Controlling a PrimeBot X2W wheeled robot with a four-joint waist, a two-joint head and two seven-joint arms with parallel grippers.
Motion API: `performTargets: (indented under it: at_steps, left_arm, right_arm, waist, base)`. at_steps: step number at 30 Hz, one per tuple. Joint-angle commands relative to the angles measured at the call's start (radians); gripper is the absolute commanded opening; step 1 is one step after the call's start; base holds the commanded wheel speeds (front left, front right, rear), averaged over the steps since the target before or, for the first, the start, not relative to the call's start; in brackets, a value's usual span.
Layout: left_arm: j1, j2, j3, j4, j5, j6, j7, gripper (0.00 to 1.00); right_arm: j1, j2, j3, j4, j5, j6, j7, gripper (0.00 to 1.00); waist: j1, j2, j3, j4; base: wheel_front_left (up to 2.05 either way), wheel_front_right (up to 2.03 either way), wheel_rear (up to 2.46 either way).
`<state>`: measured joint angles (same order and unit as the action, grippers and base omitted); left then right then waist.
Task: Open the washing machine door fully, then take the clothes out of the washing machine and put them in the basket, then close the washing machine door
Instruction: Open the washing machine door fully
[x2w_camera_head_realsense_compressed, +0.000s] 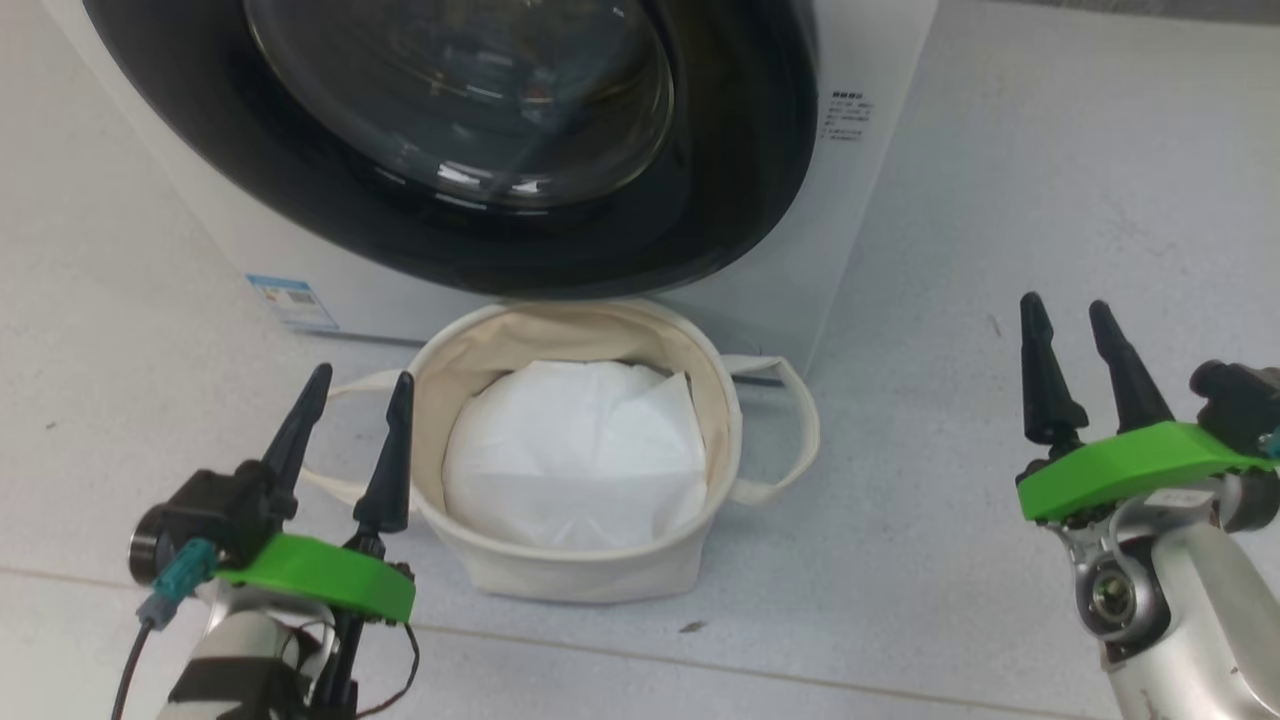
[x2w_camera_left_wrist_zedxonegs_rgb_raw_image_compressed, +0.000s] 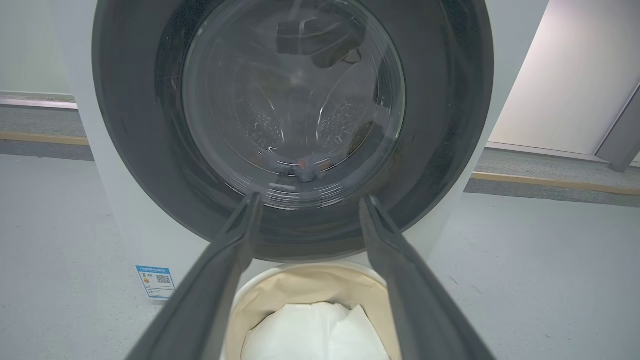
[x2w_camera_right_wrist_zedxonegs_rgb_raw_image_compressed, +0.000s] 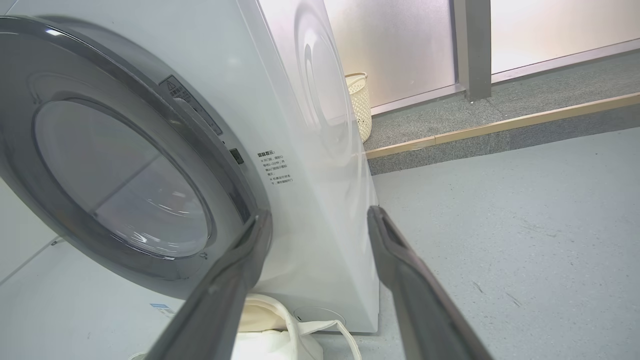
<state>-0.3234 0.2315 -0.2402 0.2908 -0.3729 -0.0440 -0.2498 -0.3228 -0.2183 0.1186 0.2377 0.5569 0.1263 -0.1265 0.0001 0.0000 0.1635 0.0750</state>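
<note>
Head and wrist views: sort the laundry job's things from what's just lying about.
Job: washing machine door, washing machine, basket, clothes faintly behind the glass.
Lying about: woven cream bin behind the machine, white liner sheet in the basket.

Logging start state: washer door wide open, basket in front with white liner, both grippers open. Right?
No. The washing machine door is shut against the washing machine, per the left wrist view. Rest holds: basket in front with white liner, left gripper and right gripper open.

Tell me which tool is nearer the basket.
The left tool: in the head view its tips stand just beside the basket, at its left handle. The right tool hangs well off to the side over the floor.
</note>
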Motion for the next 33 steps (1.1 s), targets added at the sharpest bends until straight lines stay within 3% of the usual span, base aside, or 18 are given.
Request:
performTargets:
  at_steps: [1, 7, 16, 17, 18, 33]
  left_arm:
    - [-0.049, 0.021, 0.045, -0.038, 0.004, 0.004, -0.012, 1.00]
    - [-0.075, 0.008, 0.061, -0.053, 0.014, 0.001, -0.012, 1.00]
    - [-0.121, 0.000, 0.086, -0.050, 0.031, -0.012, -0.012, 1.00]
    - [-0.123, -0.003, 0.089, -0.050, 0.032, -0.014, -0.012, 1.00]
    - [-0.125, -0.006, 0.091, -0.049, 0.033, -0.015, -0.012, 1.00]
    - [-0.155, -0.033, 0.123, -0.052, 0.068, -0.035, -0.012, 1.00]
  right_arm:
    - [-0.034, -0.015, 0.020, -0.036, 0.006, 0.004, -0.014, 1.00]
    - [-0.077, -0.019, 0.021, -0.051, 0.060, 0.004, -0.035, 1.00]
    - [-0.163, -0.027, -0.010, -0.102, 0.291, 0.004, -0.007, 1.00]
    - [-0.175, -0.026, -0.019, -0.108, 0.328, 0.004, -0.001, 0.65]
    - [-0.186, -0.031, -0.023, -0.112, 0.358, 0.004, 0.008, 0.00]
    - [-0.393, -0.007, -0.060, -0.072, 0.711, 0.004, 0.168, 0.00]
  waist:
    - [0.0000, 0.0000, 0.023, 0.005]
    - [0.0000, 0.0000, 0.079, 0.004]
    - [0.0000, 0.0000, 0.163, 0.004]
    - [0.0000, 0.0000, 0.169, 0.005]
    - [0.0000, 0.0000, 0.174, 0.006]
    - [-0.0001, 0.0000, 0.256, 0.035]
  base:
    - [0.00, 0.00, 0.00]
    - [0.00, 0.00, 0.00]
    - [0.00, 0.00, 0.00]
    - [0.00, 0.00, 0.00]
    - [0.00, 0.00, 0.00]
    - [0.00, 0.00, 0.00]
